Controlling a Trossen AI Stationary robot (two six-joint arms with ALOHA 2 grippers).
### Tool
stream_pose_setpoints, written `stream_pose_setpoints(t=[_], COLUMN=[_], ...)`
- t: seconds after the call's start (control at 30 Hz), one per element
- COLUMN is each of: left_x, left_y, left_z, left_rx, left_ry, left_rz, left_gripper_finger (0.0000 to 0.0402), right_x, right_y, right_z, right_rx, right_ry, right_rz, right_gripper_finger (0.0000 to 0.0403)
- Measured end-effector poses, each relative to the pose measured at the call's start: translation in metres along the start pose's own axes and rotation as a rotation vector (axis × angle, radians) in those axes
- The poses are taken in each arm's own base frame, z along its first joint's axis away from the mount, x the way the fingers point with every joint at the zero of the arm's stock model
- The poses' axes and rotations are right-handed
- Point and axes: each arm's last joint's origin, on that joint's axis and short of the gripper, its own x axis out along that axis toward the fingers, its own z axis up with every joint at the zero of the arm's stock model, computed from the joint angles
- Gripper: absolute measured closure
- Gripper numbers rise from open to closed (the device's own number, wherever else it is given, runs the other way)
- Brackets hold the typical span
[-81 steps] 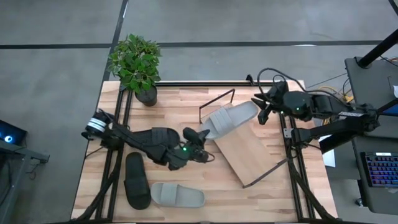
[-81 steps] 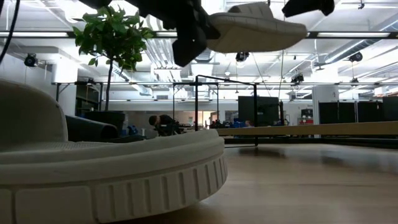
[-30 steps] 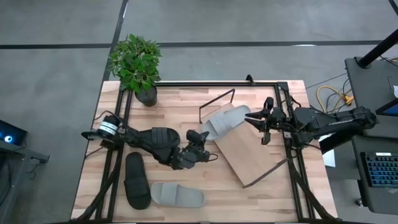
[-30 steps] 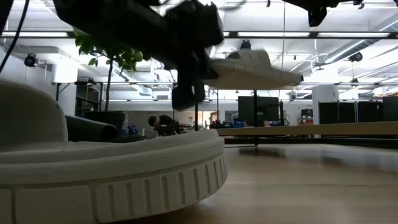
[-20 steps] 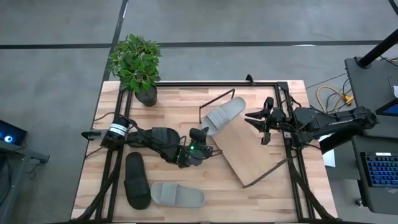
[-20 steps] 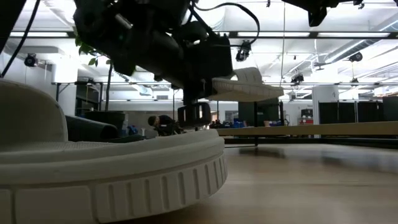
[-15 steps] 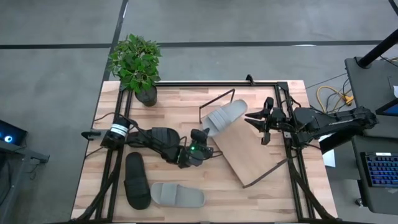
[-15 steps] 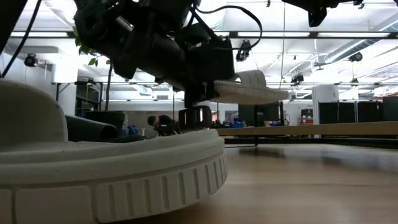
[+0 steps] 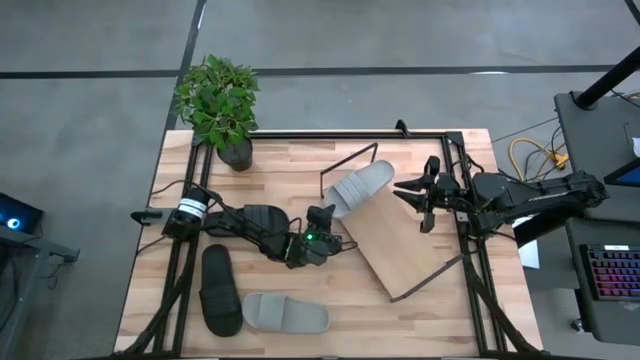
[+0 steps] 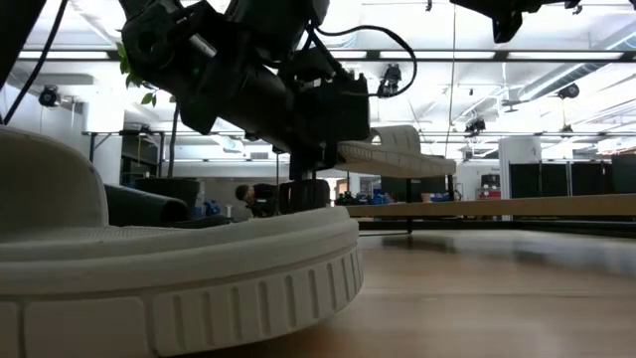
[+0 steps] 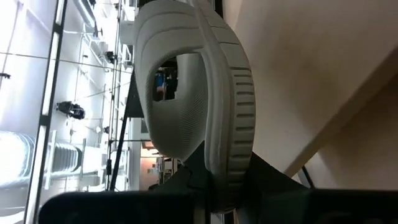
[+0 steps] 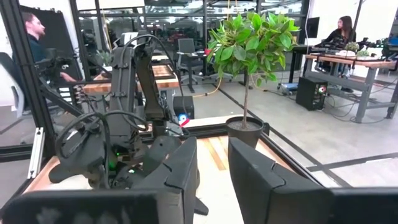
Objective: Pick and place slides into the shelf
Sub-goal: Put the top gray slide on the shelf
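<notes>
My left gripper [image 9: 325,216] is shut on a light grey slide [image 9: 362,187] that hovers over the far-left end of the shelf [image 9: 405,242], a slanted plywood board in a black rod frame. In the low view the grey slide [image 10: 393,149] hangs level above the board [image 10: 517,206]. My right gripper [image 9: 413,200] waits open, just right of the slide's heel, touching nothing. A second grey slide [image 9: 285,315] and a black slide [image 9: 220,290] lie sole-down on the table's near-left part. The other black slide shows partly, under my left arm. My left gripper pinches the grey slide's sole edge at the toe end [image 11: 227,177] between its two fingers [image 11: 266,179]. It comes at the slide roughly level from the table's left. The slide is lifted clear, about level, its heel pointing toward the table's far right over the shelf.
A potted plant [image 9: 218,100] stands at the table's far-left corner. Black frame rails run along the table's left, far and right edges. The shelf's rod frame [image 9: 350,160] rises behind the held slide. The near grey slide [image 10: 179,268] fills the low view's foreground. Bare wood lies near right.
My left gripper has come down and shifted slightly toward the table's near edge, still shut on the grey slide. The slide has sunk toward the shelf board and drawn back a little toward the left. My right arm has shifted toward the table's near edge.
</notes>
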Motion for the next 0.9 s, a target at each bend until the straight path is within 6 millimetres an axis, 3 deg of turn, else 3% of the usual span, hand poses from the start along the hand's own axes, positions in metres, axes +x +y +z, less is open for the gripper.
stream_pose_setpoints(t=[0.9], left_x=[0.013], left_y=[-0.016], left_z=[-0.021], left_rx=[0.034], left_ry=[0.025], left_rz=[-0.051], left_gripper_finger=[0.0387], right_x=[0.0], right_y=[0.0], right_z=[-0.002], right_rx=[-0.001], right_ry=[0.005], right_rz=[0.001], right_gripper_finger=[0.0329])
